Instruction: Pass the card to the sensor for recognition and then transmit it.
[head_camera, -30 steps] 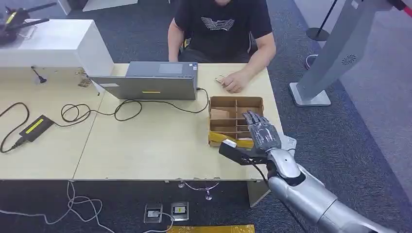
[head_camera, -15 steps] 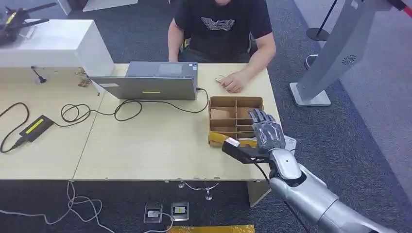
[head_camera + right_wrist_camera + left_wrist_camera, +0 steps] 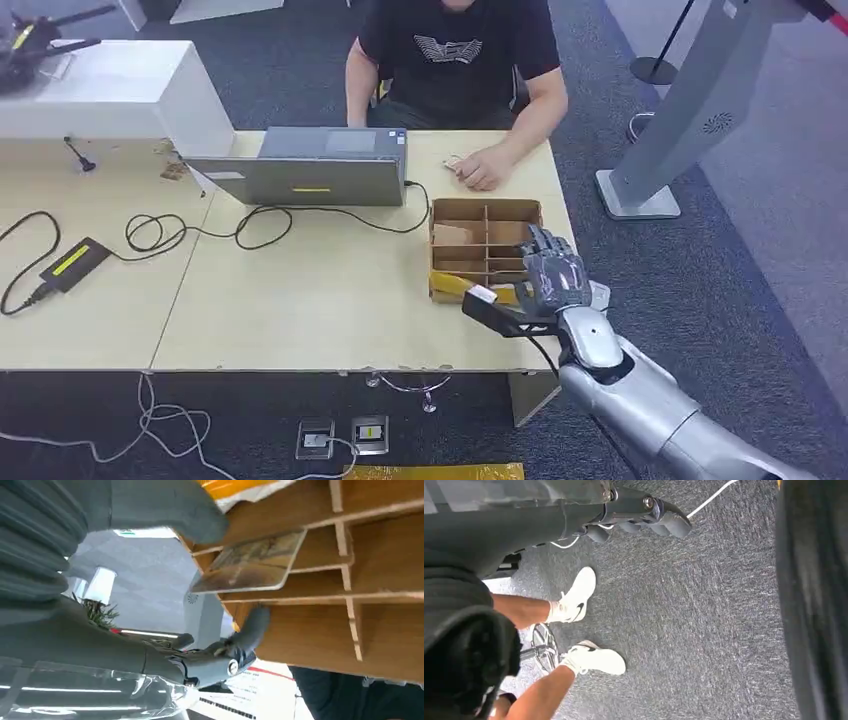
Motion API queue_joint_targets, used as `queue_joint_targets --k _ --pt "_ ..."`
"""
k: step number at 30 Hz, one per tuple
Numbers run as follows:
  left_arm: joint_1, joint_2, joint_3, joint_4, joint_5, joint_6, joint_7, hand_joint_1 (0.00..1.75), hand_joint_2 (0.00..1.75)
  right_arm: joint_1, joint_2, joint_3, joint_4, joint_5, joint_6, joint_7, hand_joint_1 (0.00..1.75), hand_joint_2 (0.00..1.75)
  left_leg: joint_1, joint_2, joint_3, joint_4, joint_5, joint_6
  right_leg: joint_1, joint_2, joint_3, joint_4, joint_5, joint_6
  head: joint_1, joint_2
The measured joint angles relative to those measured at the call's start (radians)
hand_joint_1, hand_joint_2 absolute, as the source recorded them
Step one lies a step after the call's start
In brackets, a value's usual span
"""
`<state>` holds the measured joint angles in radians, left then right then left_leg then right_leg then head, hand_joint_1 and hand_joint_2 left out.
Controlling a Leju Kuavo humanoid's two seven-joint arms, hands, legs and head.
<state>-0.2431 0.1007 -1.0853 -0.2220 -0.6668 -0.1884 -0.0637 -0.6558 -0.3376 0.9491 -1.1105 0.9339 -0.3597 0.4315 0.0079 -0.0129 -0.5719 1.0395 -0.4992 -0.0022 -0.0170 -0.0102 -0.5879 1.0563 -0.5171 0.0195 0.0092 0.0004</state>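
Right wrist view: the card [image 3: 250, 565] is approached in the divided wooden box [image 3: 380, 605] by the right hand [image 3: 165, 580], fingers half closed, nothing held, for lifting it toward the sensor.

The right hand [image 3: 553, 275] covers the near right corner of the divided wooden box [image 3: 485, 212] in the head view, so the compartments under it are hidden. In the right wrist view the card [image 3: 252, 562] stands in a compartment with its picture too blurred to read, and whether the fingers [image 3: 250, 625] touch it cannot be told. The person [image 3: 450, 60] is cut off at the top edge. The worktop [image 3: 300, 300] runs past the left edge.
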Motion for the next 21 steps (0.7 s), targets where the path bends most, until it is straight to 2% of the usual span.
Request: queue_joint_targets --k 8,21 --pt "-0.001 0.000 0.000 0.000 -0.011 0.002 -0.007 0.00 0.00 0.015 0.003 -0.003 0.019 -0.014 -0.007 -0.036 1.75 1.75 0.000 0.000 0.000 0.000 0.000 0.000 0.000 0.000 0.000 0.000 0.000 0.000 0.000 0.000" --pt "-0.004 -0.003 0.000 0.000 -0.022 -0.002 -0.008 0.00 0.00 0.018 0.005 -0.013 0.023 -0.030 0.007 -0.040 1.75 1.75 0.000 0.000 0.001 0.000 0.000 0.000 0.000 0.000 0.000 0.000 0.000 0.000 0.000 0.000"
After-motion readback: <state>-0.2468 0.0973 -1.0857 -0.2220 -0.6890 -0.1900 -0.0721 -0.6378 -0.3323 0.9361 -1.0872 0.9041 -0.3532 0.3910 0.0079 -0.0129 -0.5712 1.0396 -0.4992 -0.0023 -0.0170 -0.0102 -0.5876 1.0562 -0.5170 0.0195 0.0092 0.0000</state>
